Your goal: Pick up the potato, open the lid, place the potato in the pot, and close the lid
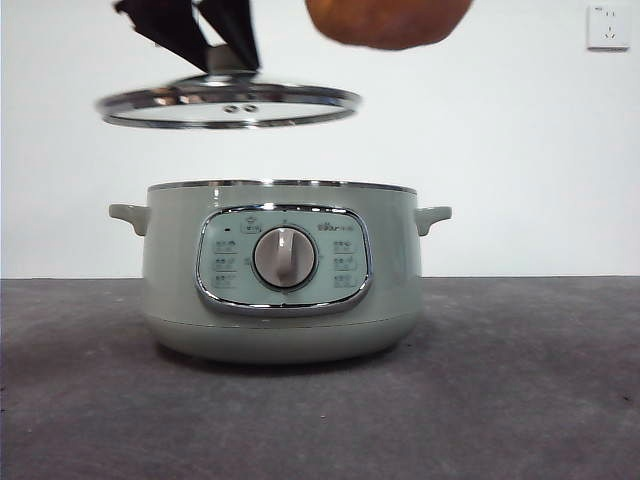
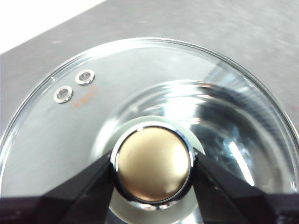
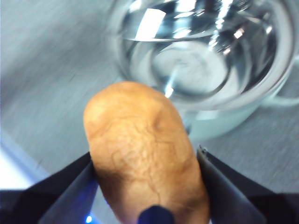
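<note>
The left gripper (image 2: 153, 175) clamps the round clear glass lid (image 1: 228, 102) by its knob, above the sage-green pot (image 1: 280, 270). The right gripper (image 3: 145, 186) grips the wrinkled orange-brown potato (image 3: 145, 163), awaiting lowering into the open pot.

each end effector (image 2: 153, 170) has two flat, tapering matte black jaws with angular edges.

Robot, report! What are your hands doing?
Left hand holds lid by knob, above pot. Right hand grips potato. Nothing blocking.
</note>
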